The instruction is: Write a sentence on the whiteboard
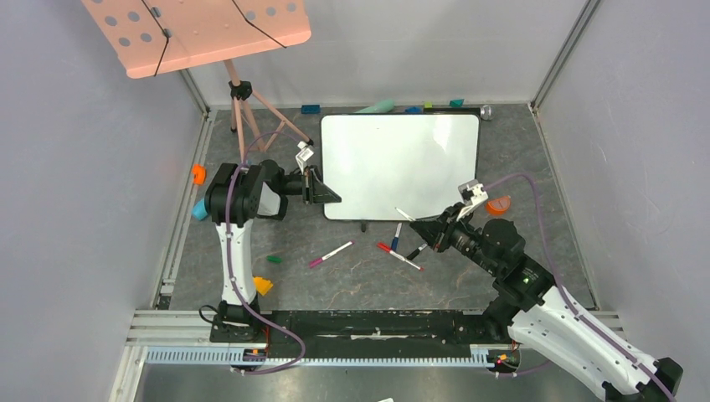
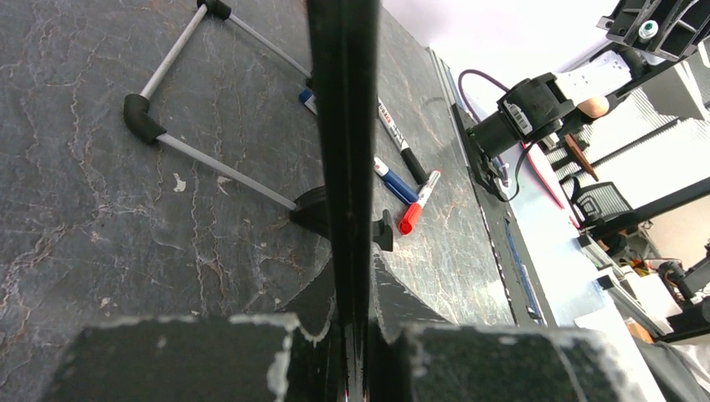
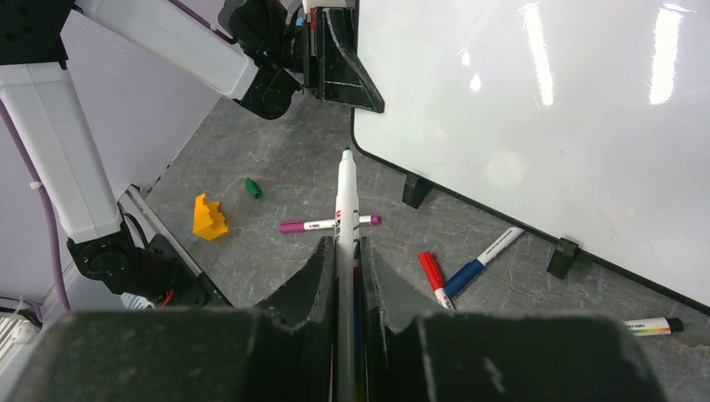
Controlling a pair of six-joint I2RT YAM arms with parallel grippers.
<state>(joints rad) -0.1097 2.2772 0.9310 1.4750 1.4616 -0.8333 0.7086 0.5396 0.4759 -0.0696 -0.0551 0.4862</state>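
The whiteboard [image 1: 400, 163] stands propped on small black feet, its glossy white face blank; no teal sentence shows on it in the top view or the right wrist view [image 3: 544, 109]. My left gripper [image 1: 322, 188] is shut on the board's left edge, which shows as a thin black frame [image 2: 339, 126] running between my jaws [image 2: 356, 335]. My right gripper [image 1: 435, 224] is shut on an uncapped white marker [image 3: 345, 193] with a green tip. It holds the marker near the middle of the board's lower edge, not touching it [image 3: 345, 251].
Loose markers lie on the mat in front of the board: purple [image 1: 331, 254], red [image 1: 398, 255], blue [image 1: 396, 237]. A green cap [image 1: 274, 259] and a yellow block [image 1: 263, 286] lie near the left arm. The pink music stand [image 1: 201, 29] stands back left. Small toys line the back wall.
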